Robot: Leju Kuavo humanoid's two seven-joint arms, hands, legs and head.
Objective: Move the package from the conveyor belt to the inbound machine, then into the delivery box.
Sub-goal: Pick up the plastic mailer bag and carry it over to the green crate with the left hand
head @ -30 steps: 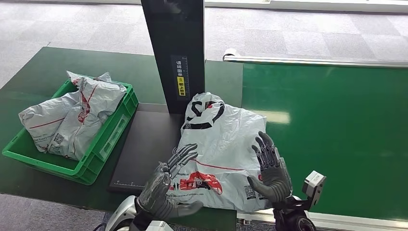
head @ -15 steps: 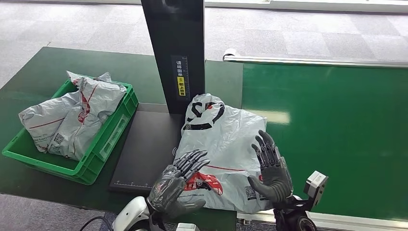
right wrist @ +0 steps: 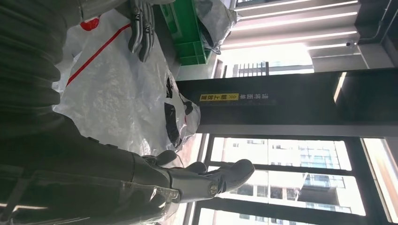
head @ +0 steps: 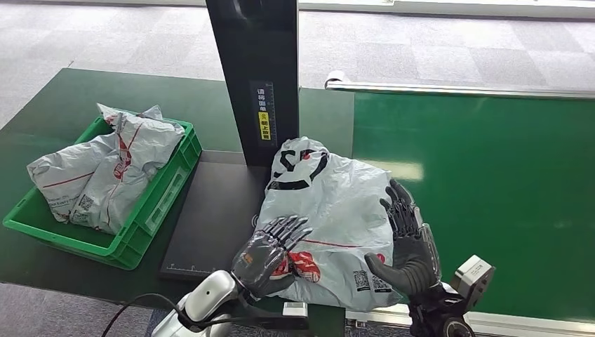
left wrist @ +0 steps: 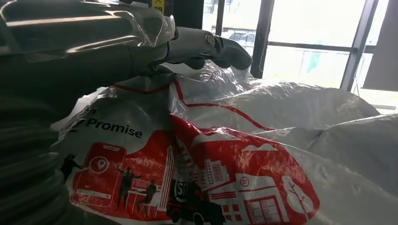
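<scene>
One grey package [head: 330, 203] lying between two spread hands, left hand [head: 270, 249] resting on it, right hand [head: 410, 242] perhaps touching, two bags [head: 105, 165] seen in one green box [head: 151, 210] far left

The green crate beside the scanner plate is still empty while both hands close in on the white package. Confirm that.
Not empty. The head view shows the green crate already holding grey packages. The rest stands: it sits beside the black scanner plate, and the left hand and right hand flank the white package.
</scene>
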